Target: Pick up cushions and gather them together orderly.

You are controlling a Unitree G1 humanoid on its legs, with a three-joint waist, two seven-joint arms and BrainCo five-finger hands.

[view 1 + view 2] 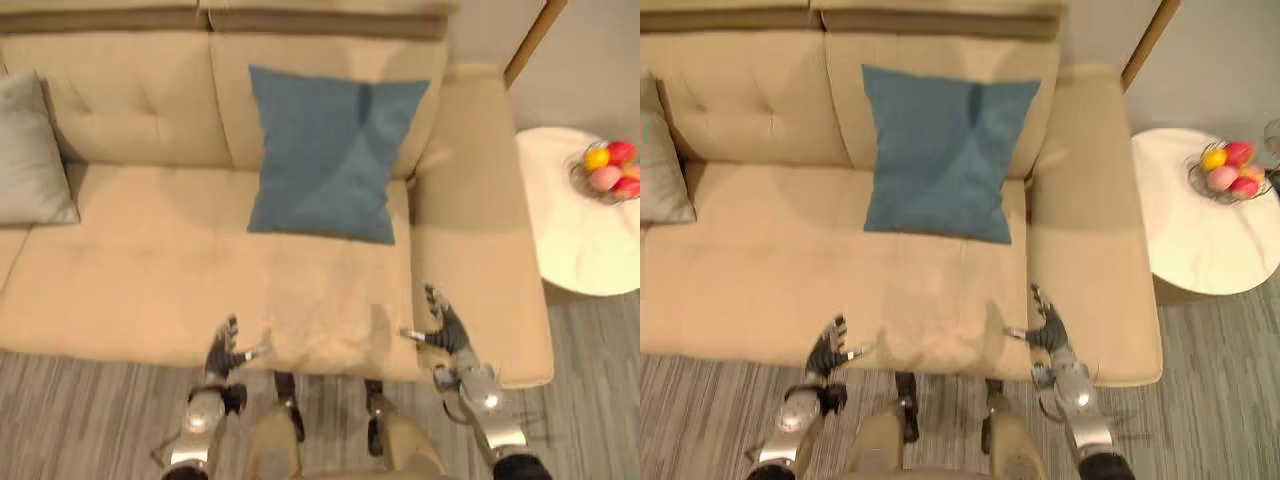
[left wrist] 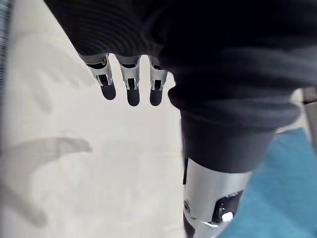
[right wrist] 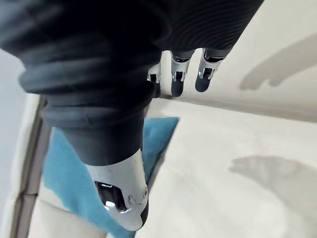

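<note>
- Overhead look at a beige sofa (image 1: pixel 150 270) w/ two cushions on it; grey plank floor (image 1: pixel 80 420) in front; round white side table (image 1: pixel 575 250) at right, carrying a wire bowl of fruit (image 1: pixel 608 170).
- Blue cushion (image 1: pixel 330 150): square, propped against the backrest of the right seat, lower edge on the seat; nothing touches it.
- Grey cushion (image 1: pixel 30 150): at the far-left end of the sofa, leaning on the backrest, partly cut off by the frame edge; well apart from the blue one, w/ a bare stretch of seat between.
- Progress, as a judgement: looks like the very start; the cushions aren't gathered and neither is lifted. Left to do: reach for one cushion, carry it across, set it neatly beside or on the other.
- Left hand (image 1: pixel 225 348): low over the near edge of the seat, left of centre; fingers straight and relaxed, pointing far; thumb out to the right; empty. Its wrist view shows the fingertips over bare beige upholstery.
- Right hand (image 1: pixel 445 328): mirrors it at the near edge, right of centre, near the armrest; fingers extended, thumb out to the left; empty.
- Both palms seem turned inward toward each other; the blue cushion sits beyond them on the far side, closer to the right hand than to the left.
</note>
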